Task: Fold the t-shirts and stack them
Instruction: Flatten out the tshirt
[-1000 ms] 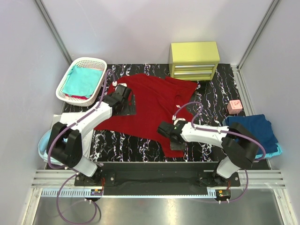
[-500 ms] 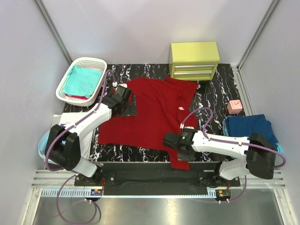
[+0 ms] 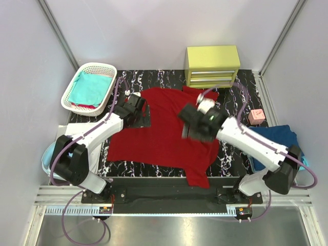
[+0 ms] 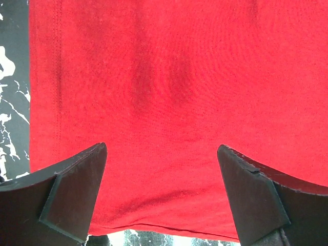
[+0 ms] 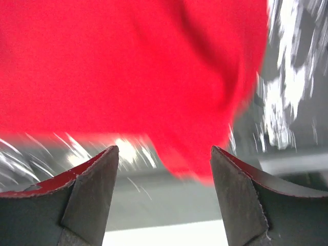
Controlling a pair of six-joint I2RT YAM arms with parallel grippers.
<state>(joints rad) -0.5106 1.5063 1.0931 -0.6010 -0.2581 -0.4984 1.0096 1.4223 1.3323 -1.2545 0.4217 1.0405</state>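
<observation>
Dark red t-shirt [image 3: 159, 138]: spread flat across the middle of the black marbled table [image 3: 233, 102]; one flap hanging off the near edge at the lower right; far edge close to the yellow drawer unit [image 3: 212, 65].
Dark red t-shirt, left wrist view [image 4: 169, 77]: smooth cloth filling nearly the whole frame, a stitched hem running down the left side, a sliver of marbled tabletop beyond it.
Dark red t-shirt, right wrist view [image 5: 123, 61]: blurred red mass above, its edge dropping toward the lower middle, table streaked behind.
Left claw [image 3: 134, 105]: over the shirt's left part, near the basket side.
Left claw, own camera [image 4: 161, 169]: jaws wide apart, nothing between them, just above the cloth; contact with it impossible to tell.
Right claw [image 3: 197, 123]: blurred, raised over the right half of the shirt, arm stretched in from the right.
Right claw, own camera [image 5: 164, 164]: jaws apart, gap bare, no cloth pinched.
Teal t-shirt [image 3: 91, 88]: lying in the white lattice basket [image 3: 69, 100] at the far left corner.
Navy t-shirt [image 3: 279, 138]: folded at the right edge of the table, on top of a light blue t-shirt [image 3: 303, 164] peeking out beneath it.
Pink block [image 3: 256, 116]: on the table just beyond the navy shirt, apart from the red one.
</observation>
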